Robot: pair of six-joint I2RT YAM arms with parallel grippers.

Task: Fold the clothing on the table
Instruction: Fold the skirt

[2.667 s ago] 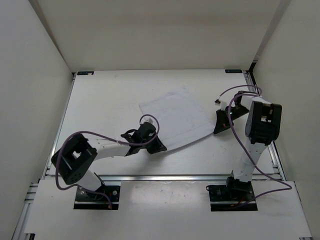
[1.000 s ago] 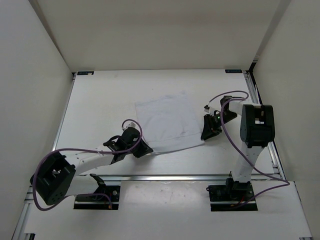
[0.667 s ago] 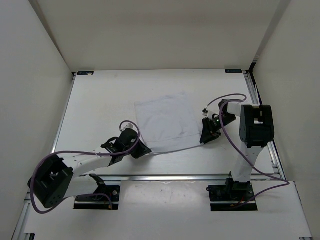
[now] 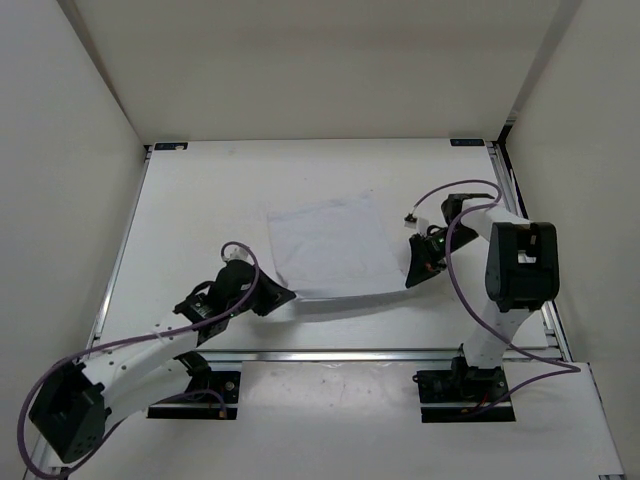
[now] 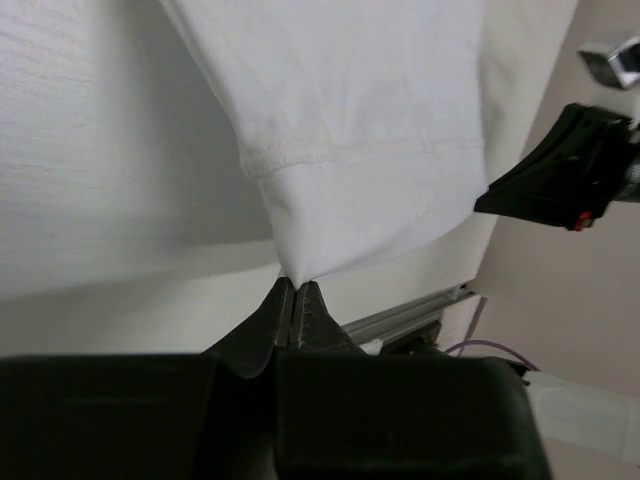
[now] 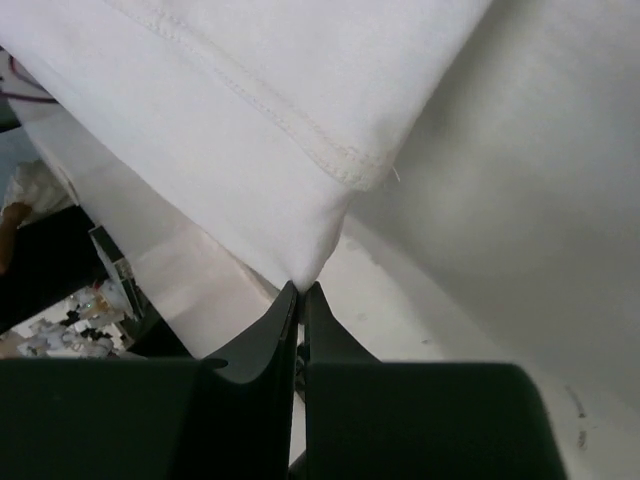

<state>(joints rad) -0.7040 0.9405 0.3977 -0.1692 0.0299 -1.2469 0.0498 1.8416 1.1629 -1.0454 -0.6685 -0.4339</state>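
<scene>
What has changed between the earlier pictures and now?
The right gripper closed on the near right corner of the clothing. The left gripper drew its corner leftward and upward, dragging the clothing along. The left grip stayed shut, the clothing's far part flat.

The clothing [image 4: 330, 245] is thin, soft white cloth, matt, with a stitched hem (the seam shows as a raised line in both wrist views). The bench [image 4: 200, 200] is smooth matt white, edged by a rail [image 4: 330, 352] of silvery metal. The left end effector [image 5: 295, 287] and right end effector [image 6: 300, 292] look like matt black plastic; a cable [image 5: 488, 344] has a smooth purple sheath.
</scene>
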